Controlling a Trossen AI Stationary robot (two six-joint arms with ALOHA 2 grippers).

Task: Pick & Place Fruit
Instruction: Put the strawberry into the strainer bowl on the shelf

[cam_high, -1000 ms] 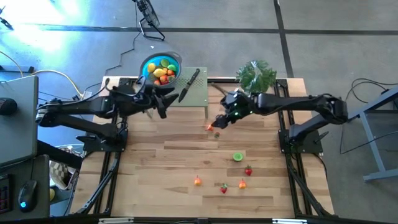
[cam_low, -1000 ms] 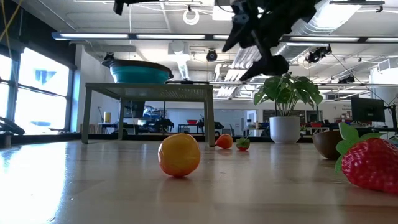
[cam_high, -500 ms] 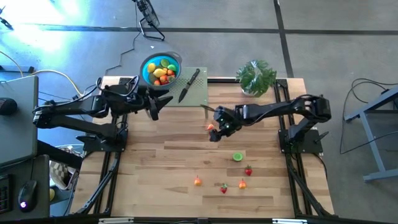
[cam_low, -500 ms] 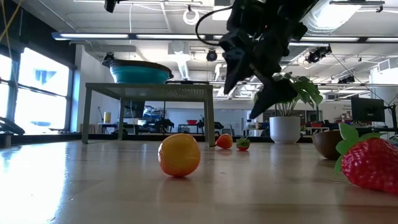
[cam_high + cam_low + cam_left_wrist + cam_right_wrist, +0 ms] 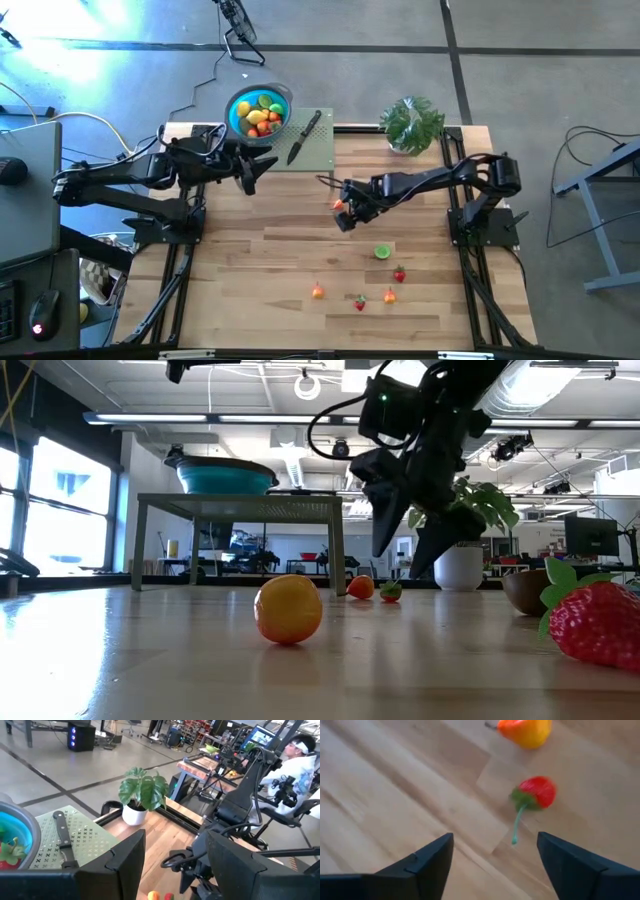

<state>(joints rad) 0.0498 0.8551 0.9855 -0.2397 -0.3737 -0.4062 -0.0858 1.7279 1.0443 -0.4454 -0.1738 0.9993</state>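
Wood table (image 5: pixel 280 250): blue bowl (image 5: pixel 243 102) held mixed fruit (image 5: pixel 261 116), knife (image 5: pixel 305 136) beside it. Right gripper (image 5: pixel 343 212), fingers apart, hung over red fruit (image 5: pixel 536 791). Left gripper (image 5: pixel 253 172) fingers apart, empty.

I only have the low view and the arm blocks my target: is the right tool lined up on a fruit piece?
Observer: Nearly. Its wrist view shows a red piece with a green stem lying on the table ahead of the open right tool, not yet inside its gap.
Operator: Anything close to that piece?
Observer: An orange-yellow piece lies just beyond it, apart from it.
Operator: Where is the other arm?
Observer: From above, the left tool hangs open and holds nothing, beside the green stand and near the blue bowl.
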